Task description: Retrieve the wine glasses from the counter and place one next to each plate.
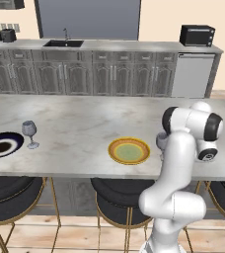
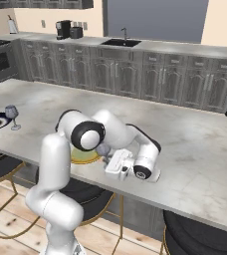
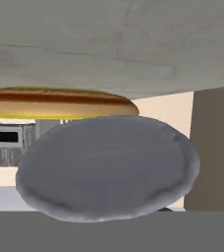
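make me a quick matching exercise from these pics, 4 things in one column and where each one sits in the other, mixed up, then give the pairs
Things:
1. navy plate
2. yellow-orange plate
3. black microwave
4. sink

Places:
A. far counter, below the window
B. left edge of the near marbled top, a wine glass standing just to its right
C. right end of the far counter
D. near marbled top, just left of the white arm

Pairs: 1-B, 2-D, 3-C, 4-A
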Controlling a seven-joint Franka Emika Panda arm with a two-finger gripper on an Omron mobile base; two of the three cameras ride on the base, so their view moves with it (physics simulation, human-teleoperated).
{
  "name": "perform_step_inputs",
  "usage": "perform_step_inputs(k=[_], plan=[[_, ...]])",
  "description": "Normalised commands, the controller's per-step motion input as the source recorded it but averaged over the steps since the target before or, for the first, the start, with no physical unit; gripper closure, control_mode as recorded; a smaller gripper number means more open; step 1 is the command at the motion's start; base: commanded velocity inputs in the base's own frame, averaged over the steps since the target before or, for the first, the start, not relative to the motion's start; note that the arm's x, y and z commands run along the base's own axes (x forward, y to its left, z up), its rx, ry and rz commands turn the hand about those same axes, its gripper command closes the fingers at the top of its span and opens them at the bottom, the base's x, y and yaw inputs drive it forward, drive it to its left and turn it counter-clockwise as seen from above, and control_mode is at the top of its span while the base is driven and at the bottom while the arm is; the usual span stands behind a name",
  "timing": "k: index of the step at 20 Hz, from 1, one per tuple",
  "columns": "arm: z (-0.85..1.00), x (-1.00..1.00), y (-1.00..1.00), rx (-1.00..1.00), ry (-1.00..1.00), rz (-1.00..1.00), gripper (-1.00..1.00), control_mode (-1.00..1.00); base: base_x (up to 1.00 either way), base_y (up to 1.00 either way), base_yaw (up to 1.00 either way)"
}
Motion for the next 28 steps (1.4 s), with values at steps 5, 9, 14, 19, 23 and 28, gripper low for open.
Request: perform_step_inputs(k=[5, 9, 14, 19, 23, 28], plan=[[-0.15, 0.18, -0.15, -0.06, 0.06, -0.2, 1.0, -1.0, 0.0, 0.0, 0.0], [-0.02, 0.4, -0.11, 0.0, 0.02, -0.1, 1.0, -1.0, 0.0, 0.0, 0.0], [0.04, 0.46, -0.02, 0.08, 0.0, 0.09, 1.0, -1.0, 0.0, 0.0, 0.0], [0.02, 0.37, -0.01, 0.06, -0.01, 0.24, 1.0, -1.0, 0.0, 0.0, 0.0], [-0.03, 0.29, -0.14, 0.0, 0.0, 0.22, 1.0, -1.0, 0.0, 0.0, 0.0], [-0.15, 0.15, -0.1, -0.01, -0.01, 0.16, 1.0, -1.0, 0.0, 0.0, 0.0]])
